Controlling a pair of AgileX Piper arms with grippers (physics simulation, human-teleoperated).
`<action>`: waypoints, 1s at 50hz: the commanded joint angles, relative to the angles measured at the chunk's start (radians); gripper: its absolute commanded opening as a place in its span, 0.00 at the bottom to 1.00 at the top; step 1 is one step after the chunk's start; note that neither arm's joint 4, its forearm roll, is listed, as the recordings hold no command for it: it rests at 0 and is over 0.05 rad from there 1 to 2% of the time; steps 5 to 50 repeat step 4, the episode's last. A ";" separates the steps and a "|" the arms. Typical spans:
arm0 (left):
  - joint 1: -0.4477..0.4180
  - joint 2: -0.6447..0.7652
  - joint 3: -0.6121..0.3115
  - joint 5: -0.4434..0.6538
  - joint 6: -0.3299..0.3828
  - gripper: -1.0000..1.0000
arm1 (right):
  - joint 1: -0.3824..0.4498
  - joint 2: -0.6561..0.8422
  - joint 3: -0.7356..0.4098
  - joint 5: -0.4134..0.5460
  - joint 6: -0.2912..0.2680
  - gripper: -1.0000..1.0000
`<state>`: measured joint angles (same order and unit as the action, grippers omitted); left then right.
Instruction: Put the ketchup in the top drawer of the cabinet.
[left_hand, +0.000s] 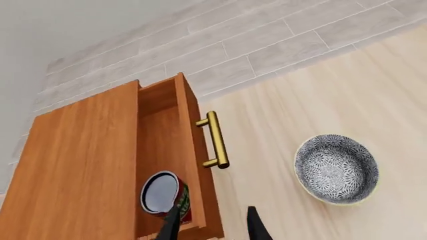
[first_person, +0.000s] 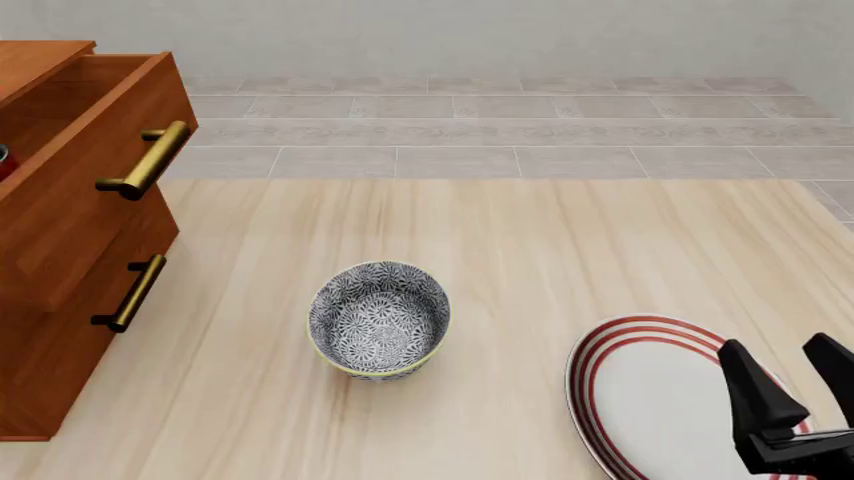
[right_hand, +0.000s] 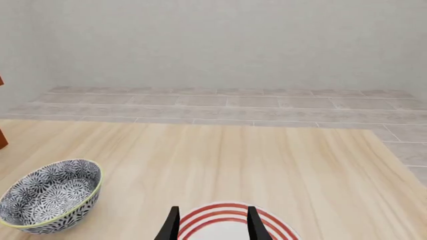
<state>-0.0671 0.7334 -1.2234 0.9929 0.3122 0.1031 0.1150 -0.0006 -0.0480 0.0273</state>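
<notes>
Left wrist: my left hand (left_hand: 212, 226) is spread wide, holding nothing; the ketchup (left_hand: 164, 194) stands inside the open top drawer (left_hand: 175, 150). I'd lift clear before pushing the handle (left_hand: 215, 140).
Front: the cabinet (first_person: 67, 250) sits at the counter (first_person: 561, 250) left edge; bowl (first_person: 380, 320) empty.
Right wrist: right hand (right_hand: 212, 225) open over bare plate (right_hand: 220, 220).

The table top (first_person: 561, 250) is light wood. Behind it the floor (first_person: 534, 130) has pale grey tiles. The wall (right_hand: 220, 45) is plain and grey-white.
</notes>
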 joint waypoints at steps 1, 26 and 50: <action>-0.122 -0.095 0.073 0.004 0.008 1.00 | -0.002 -0.012 0.000 0.013 0.000 1.00; -0.131 -0.105 0.076 -0.010 0.028 1.00 | -0.002 -0.008 0.000 0.009 -0.002 1.00; -0.131 -0.105 0.076 -0.010 0.028 1.00 | -0.002 -0.008 0.000 0.009 -0.002 1.00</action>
